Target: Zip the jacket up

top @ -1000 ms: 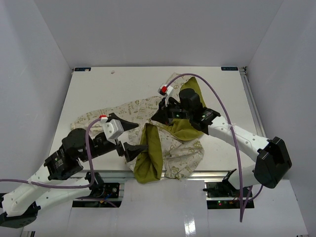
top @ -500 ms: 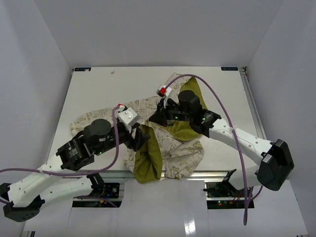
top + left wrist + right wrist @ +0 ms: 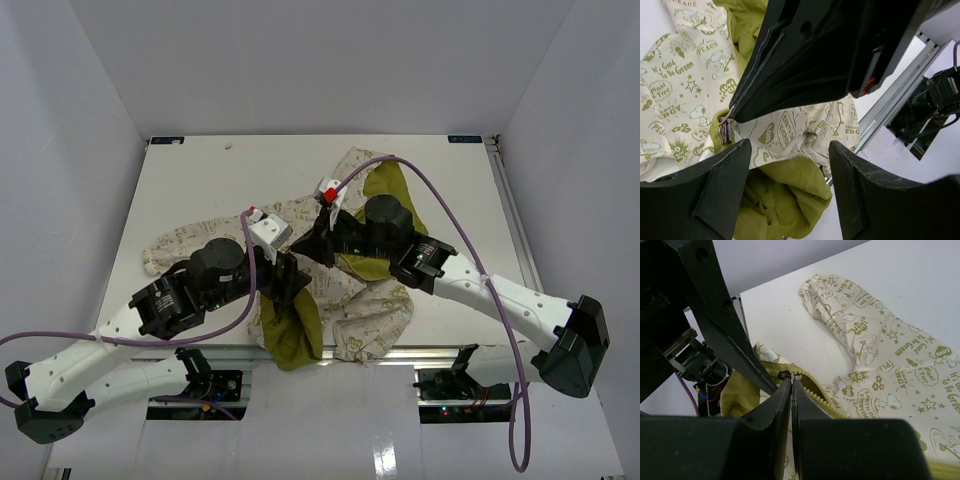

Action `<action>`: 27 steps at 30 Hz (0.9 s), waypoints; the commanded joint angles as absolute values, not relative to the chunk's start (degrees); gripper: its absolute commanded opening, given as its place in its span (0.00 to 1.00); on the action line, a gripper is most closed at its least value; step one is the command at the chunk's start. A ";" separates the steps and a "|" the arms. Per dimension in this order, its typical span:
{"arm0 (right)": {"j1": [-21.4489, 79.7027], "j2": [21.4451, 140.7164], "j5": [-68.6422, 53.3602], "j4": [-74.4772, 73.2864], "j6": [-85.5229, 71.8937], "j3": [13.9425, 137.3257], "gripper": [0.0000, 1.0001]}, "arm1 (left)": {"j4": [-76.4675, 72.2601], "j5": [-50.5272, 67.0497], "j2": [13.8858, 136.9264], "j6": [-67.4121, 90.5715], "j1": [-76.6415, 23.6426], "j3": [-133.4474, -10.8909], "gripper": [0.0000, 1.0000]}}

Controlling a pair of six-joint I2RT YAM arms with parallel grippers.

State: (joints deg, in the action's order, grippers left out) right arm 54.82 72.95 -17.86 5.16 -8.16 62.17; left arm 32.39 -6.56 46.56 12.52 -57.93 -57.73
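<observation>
Jacket point(image 3: 375, 320) crumpled, cream print, olive lining exposed

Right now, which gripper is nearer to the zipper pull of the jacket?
Right. The right gripper is shut with its tips on the zipper pull. The left gripper is open close beside it, over the jacket, fingers off the pull.

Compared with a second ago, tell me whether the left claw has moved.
Yes. The left claw has come down and turned, and is now over the jacket's green fold.
</observation>
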 commanded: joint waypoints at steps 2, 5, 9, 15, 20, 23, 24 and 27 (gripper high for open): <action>56.34 69.62 -15.06 9.88 -6.36 61.94 0.08 | 35.13 -8.58 44.91 13.94 -58.10 -57.90 0.74; 57.16 69.01 -13.80 9.70 -5.89 61.43 0.08 | 36.40 -10.05 43.75 13.83 -58.10 -57.66 0.78; 57.52 68.43 -13.50 10.53 -5.93 60.10 0.08 | 37.72 -11.87 42.84 13.11 -58.10 -58.07 0.79; 58.02 68.09 -12.22 10.20 -5.46 59.57 0.08 | 40.60 -11.76 40.76 11.71 -58.10 -61.81 0.78; 58.31 67.50 -11.93 10.48 -5.52 59.24 0.08 | 40.45 -11.03 37.68 11.23 -58.10 -63.72 0.80; 59.06 67.57 -11.62 10.61 -5.38 59.39 0.08 | 40.61 -10.92 38.81 11.23 -58.10 -62.77 0.80; 59.27 67.59 -11.54 10.67 -5.30 59.41 0.08 | 40.57 -10.99 39.33 11.31 -58.10 -62.30 0.80; 60.01 67.48 -11.13 10.79 -5.11 59.40 0.08 | 40.50 -11.72 40.99 11.39 -58.10 -61.00 0.80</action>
State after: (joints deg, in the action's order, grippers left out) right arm 58.86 69.39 -12.24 6.59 -5.87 59.13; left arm 39.90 -10.85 37.84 11.84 -57.93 -62.13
